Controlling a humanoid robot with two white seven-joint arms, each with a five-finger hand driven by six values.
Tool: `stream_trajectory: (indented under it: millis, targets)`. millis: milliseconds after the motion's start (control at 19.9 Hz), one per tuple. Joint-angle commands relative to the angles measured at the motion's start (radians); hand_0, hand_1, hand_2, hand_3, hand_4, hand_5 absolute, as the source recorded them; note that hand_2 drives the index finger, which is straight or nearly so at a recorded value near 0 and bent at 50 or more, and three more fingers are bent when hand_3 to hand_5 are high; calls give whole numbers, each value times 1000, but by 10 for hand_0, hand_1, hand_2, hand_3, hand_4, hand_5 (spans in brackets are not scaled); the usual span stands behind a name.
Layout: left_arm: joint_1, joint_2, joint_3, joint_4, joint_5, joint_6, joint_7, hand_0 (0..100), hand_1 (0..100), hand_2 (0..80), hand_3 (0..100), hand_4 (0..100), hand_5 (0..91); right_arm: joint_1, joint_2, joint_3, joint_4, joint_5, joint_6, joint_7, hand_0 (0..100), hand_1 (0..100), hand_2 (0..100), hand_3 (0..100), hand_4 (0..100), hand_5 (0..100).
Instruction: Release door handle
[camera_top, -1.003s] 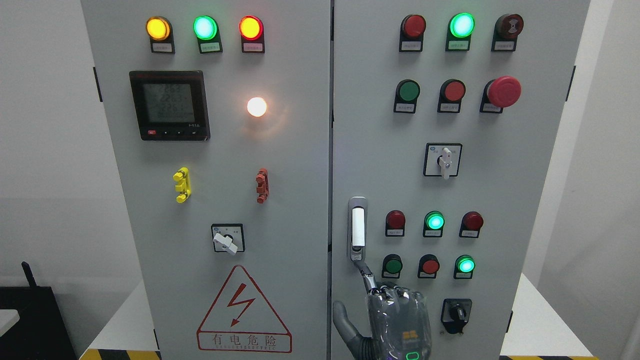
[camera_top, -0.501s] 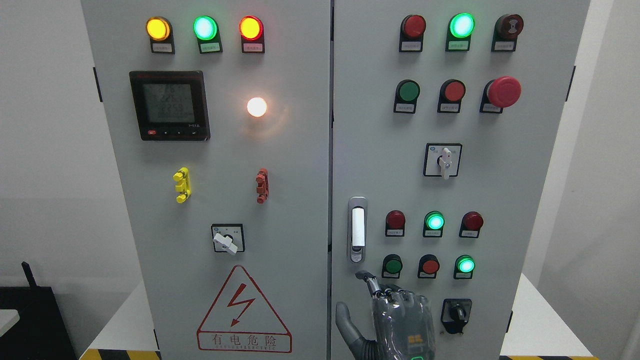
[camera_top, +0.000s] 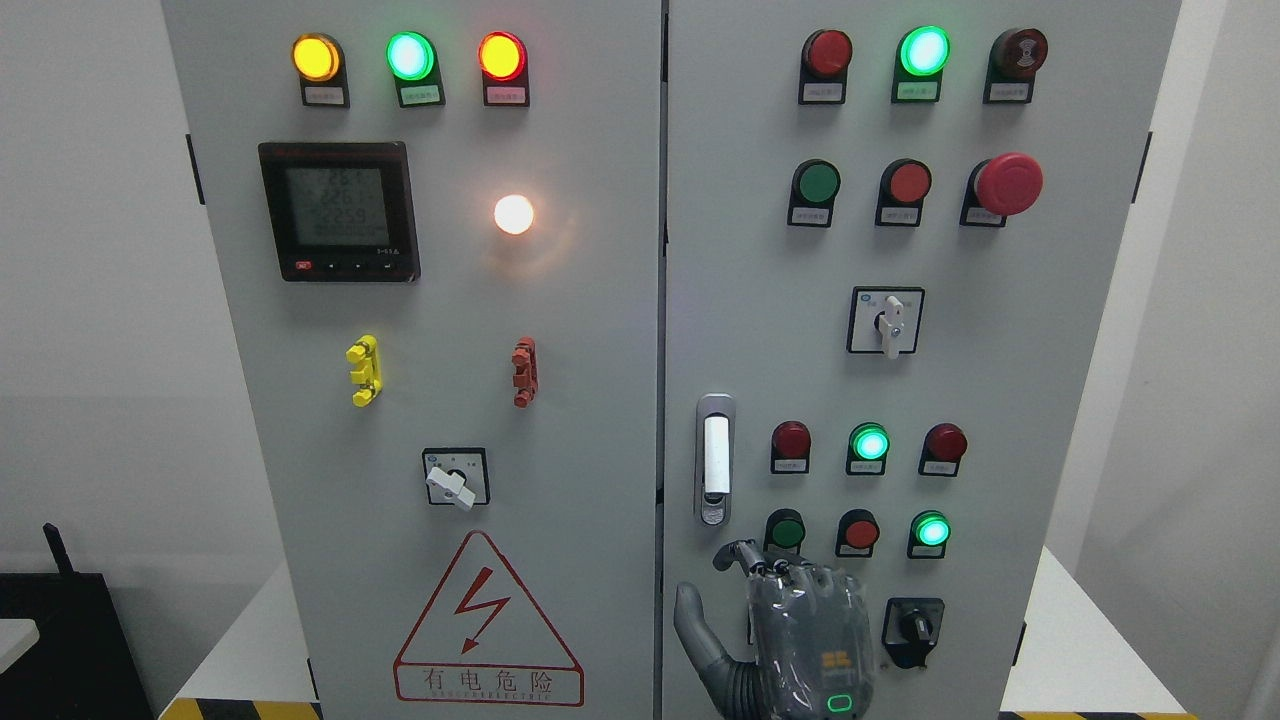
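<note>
The grey control cabinet has two doors that meet at a vertical seam near the centre of the view.

On the left door, three lamps stand in a row at the top: amber, green and red, all lit. Below the row sits a digital meter, with a lit white lamp to its right. Lower down are a yellow clip and a red clip, then a white selector switch, then a red hazard triangle.

On the right door, the door handle is mounted upright just right of the seam. It lies flat in its recess, and nothing touches it.

The right hand rises from the bottom edge, right of the seam, with its back toward the camera. It is just below the door handle and apart from it. The hand is released: the fingers are loosely bent and hold nothing.

Right of the door handle are two rows of three pushbuttons, and a black rotary knob sits near the hand. Far right, high on the door, is a red mushroom button.
</note>
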Motion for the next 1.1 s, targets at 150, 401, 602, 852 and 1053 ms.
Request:
stream_trajectory:
  millis: [150, 401, 602, 852, 1053]
  targets:
    - [0, 0, -11, -15, 0, 0, 1, 120, 389, 0, 0, 0, 0, -14, 0, -12, -9, -22, 9, 32, 393, 319, 999, 1000, 1000, 979]
    - [0, 0, -12, -15, 0, 0, 1, 120, 389, 0, 0, 0, 0, -50, 1, -15, -10, -28, 15, 69, 403, 256, 1000, 1000, 1000, 976]
    - [0, 0, -12, -15, 0, 0, 1, 120, 389, 0, 0, 0, 0, -82, 1, -15, -10, -28, 36, 74, 403, 187, 1000, 1000, 1000, 976]
    - [0, 0, -12, -15, 0, 0, 1, 120, 389, 0, 0, 0, 0, -93, 1, -18, -7, -28, 38, 74, 381, 159, 1000, 1000, 1000, 976]
    - [0, 0, -12, -15, 0, 0, 1, 120, 389, 0, 0, 0, 0, -106, 1, -16, -6, -28, 39, 77, 364, 165, 1000, 1000, 1000, 975]
